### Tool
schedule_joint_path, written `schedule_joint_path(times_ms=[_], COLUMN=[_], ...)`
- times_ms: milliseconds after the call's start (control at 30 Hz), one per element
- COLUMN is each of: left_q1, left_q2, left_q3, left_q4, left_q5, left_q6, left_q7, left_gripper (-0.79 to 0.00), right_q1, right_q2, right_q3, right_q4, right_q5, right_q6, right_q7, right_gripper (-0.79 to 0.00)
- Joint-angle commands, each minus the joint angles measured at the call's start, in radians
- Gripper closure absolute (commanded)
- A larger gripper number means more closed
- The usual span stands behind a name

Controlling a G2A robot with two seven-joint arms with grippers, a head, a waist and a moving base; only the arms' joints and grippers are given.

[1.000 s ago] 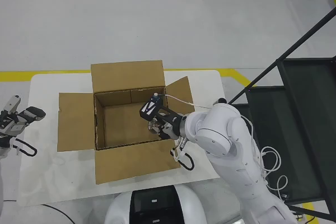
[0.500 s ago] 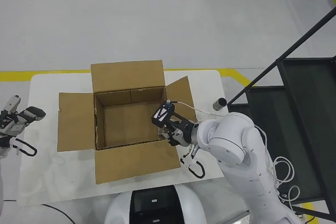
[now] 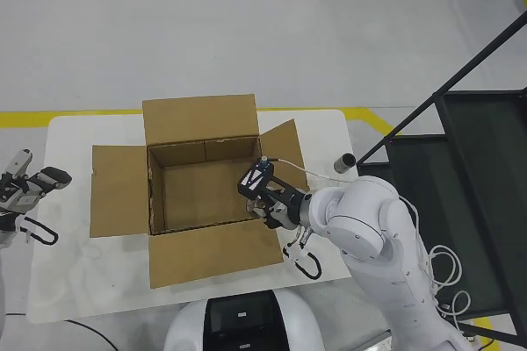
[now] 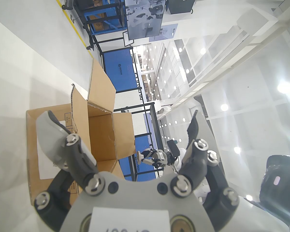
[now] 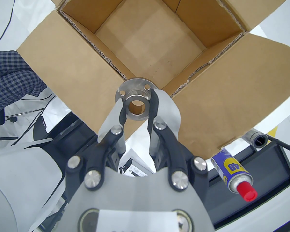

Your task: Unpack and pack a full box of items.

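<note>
An open cardboard box [image 3: 199,118] stands mid-table with all its flaps spread; its bare brown floor [image 5: 147,44] shows in the right wrist view. My right gripper [image 5: 138,105] is shut on a round metal flange [image 5: 135,96] with bolt holes, held above the box's corner nearest the robot. From above, that gripper [image 3: 262,204] hangs over the box's right-hand wall. My left gripper [image 3: 22,180] sits off the table's left edge, its fingers [image 4: 50,126] spread wide with nothing between them, and the box [image 4: 101,131] lies beyond it.
A short metal cylinder [image 3: 343,163] stands on the white table [image 3: 79,263] right of the box. A blue-and-yellow spray can with a red cap [image 5: 234,175] stands near it [image 5: 255,138]. A dark metal rack [image 3: 457,175] borders the table's right side.
My right gripper, with the flange, has drawn back from over the box's inside to its right-hand wall, then held still. The left arm has not moved.
</note>
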Motion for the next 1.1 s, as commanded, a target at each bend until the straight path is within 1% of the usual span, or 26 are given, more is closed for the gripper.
schedule_joint_path(times_ms=[0,533,600,700,900,1067], left_q1=[0.000,0.000,0.000,0.000,0.000,0.000], left_q2=[0.000,0.000,0.000,0.000,0.000,0.000], left_q3=[0.000,0.000,0.000,0.000,0.000,0.000], left_q4=[0.000,0.000,0.000,0.000,0.000,0.000], left_q5=[0.000,0.000,0.000,0.000,0.000,0.000], left_q6=[0.000,0.000,0.000,0.000,0.000,0.000], left_q7=[0.000,0.000,0.000,0.000,0.000,0.000], left_gripper=[-0.785,-0.785,-0.785,-0.785,-0.785,-0.785], right_q1=[0.000,-0.002,-0.025,-0.059,-0.150,-0.224], right_q2=[0.000,0.000,0.004,0.012,0.044,0.072], right_q3=[0.000,0.000,0.002,0.028,0.093,0.176], right_q4=[0.000,0.000,-0.012,-0.065,-0.156,-0.162], right_q5=[0.000,-0.001,0.011,0.059,0.071,0.067], right_q6=[0.000,0.000,-0.001,0.004,-0.001,-0.009], right_q7=[0.000,-0.007,-0.022,0.000,0.000,0.000], right_gripper=[0.000,0.000,0.000,0.000,0.000,0.000])
